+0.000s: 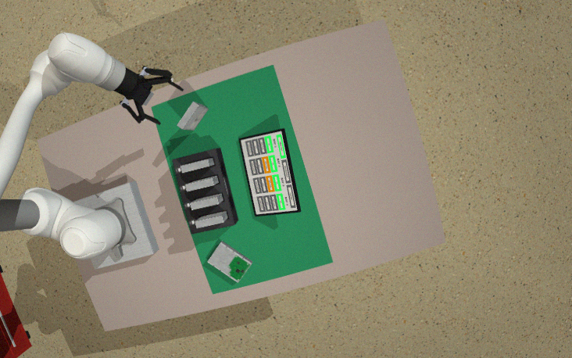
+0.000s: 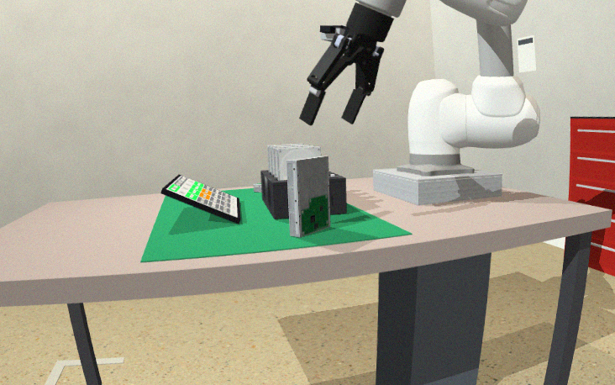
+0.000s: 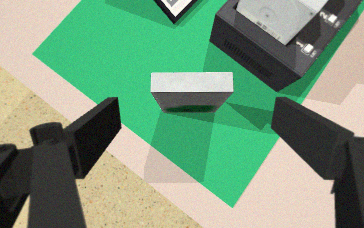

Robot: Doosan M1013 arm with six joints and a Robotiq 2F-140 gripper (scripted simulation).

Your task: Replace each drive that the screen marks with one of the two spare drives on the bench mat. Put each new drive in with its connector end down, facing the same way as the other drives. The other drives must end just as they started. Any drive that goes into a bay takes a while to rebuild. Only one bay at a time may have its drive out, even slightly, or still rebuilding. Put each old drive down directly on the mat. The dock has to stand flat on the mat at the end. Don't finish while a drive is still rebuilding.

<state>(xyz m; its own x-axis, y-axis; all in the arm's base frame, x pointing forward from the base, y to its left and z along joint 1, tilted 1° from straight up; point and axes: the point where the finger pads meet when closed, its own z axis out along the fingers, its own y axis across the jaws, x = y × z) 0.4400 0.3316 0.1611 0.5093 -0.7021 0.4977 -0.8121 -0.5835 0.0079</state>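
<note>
My open gripper [image 1: 170,106] [image 2: 327,121] [image 3: 197,112] is above the near end of the mat, tilted, higher than the drives. A spare drive [image 1: 192,116] [image 2: 310,190] [image 3: 192,82] stands on end on the green mat [image 1: 294,236] [image 2: 195,250] [image 3: 100,55]; in the wrist view it appears between the fingertips, but below them, not gripped. The other spare [image 1: 221,256] lies flat past the dock's far end. The dark dock [image 1: 230,198] [image 2: 280,199] [image 3: 250,55] holds a drive in each bay. The screen [image 1: 291,173] [image 2: 202,195] shows orange cells in its two middle bay groups; its text is too small to read.
The tilted screen stands beside the dock on the mat. The arm's base block [image 1: 145,236] [image 2: 394,183] is on the table [image 1: 358,127] [image 2: 90,267], on the dock's other side. A red cabinet [image 1: 12,320] [image 2: 594,172] stands on the floor beyond the table.
</note>
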